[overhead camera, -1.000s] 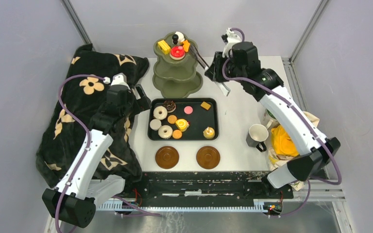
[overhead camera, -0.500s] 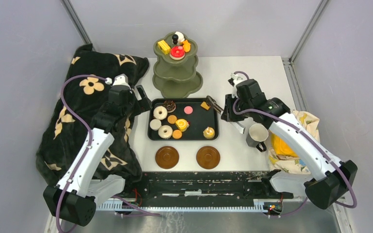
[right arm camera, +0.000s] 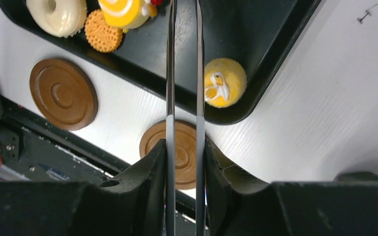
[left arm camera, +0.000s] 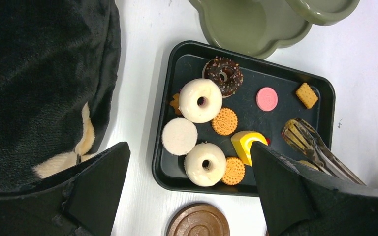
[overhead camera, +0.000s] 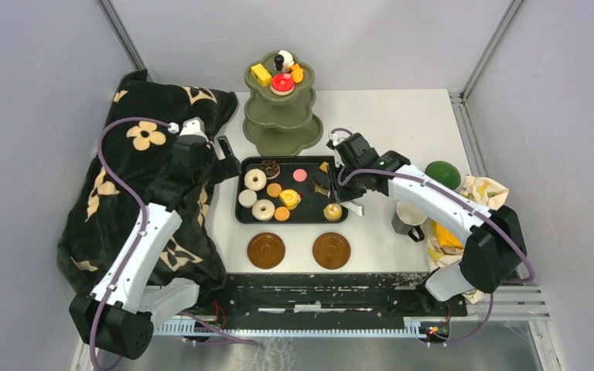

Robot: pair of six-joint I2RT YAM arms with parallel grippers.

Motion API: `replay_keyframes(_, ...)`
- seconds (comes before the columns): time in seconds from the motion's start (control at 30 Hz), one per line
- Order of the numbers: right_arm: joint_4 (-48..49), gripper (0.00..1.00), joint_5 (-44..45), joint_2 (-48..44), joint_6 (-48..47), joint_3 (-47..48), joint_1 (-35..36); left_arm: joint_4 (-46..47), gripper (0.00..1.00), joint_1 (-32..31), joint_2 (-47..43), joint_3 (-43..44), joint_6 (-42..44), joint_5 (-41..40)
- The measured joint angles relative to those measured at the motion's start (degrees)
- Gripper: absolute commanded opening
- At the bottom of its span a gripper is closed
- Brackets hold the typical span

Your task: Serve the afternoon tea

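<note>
Metal tongs clamped in right claw over black tray | left claw released, spread wide

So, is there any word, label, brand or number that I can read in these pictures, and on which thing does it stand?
None: no text can be read in any view.
On the black blanket: beige flowers and monogram-like marks, too blurred to read as letters.
On the round cookie and square cookie in the black tray: only a dotted pattern.
On the saucer: plain rings.
On the metal tongs: no stamp visible.
</note>
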Motion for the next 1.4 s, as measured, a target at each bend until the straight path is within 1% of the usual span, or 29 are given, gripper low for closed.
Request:
replay_keyframes(0.2,5.79,0.45,4.72,1.70,-1.44,-1.20,1.46,0.26,0.99,0.00,-0.15,0.00,0.72,0.20)
replay_keyframes(0.37,10.16,0.48,5.42,3.54,-2.58,-2.38,2.05,0.63,0.99,0.00,0.63,0.04,0.72,0.15)
replay_keyframes(0.53,12.50,0.49,7.41,6.60,-3.78,-2.47,2.60,1.31,0.99,0.00,2.78,0.09,0.72,0.17)
replay_keyframes(0.7,13.09,0.50,9.46,7.78,-5.01,-2.47,3.10,1.57,0.99,0.02,3.69,0.26,0.72,0.17)
replay_keyframes(1.0,13.33,0.50,10.32,10.05,-5.88,-2.21,3.82,1.92,0.99,0.11,4.44,0.85,0.72,0.15)
replay_keyframes(1.23,13.25,0.46,11.19,11.39,-7.13,-0.92,5.03,1.95,0.99,0.37,4.52,0.85,0.72,0.15)
replay_keyframes(1.3,13.25,0.43,11.21,11.67,-7.37,-0.59,5.35,1.95,0.99,0.44,4.52,0.85,0.72,0.15)
replay_keyframes(1.4,13.22,0.35,11.23,11.80,-7.69,-0.50,5.44,1.95,0.99,0.48,4.52,0.85,0.72,0.15)
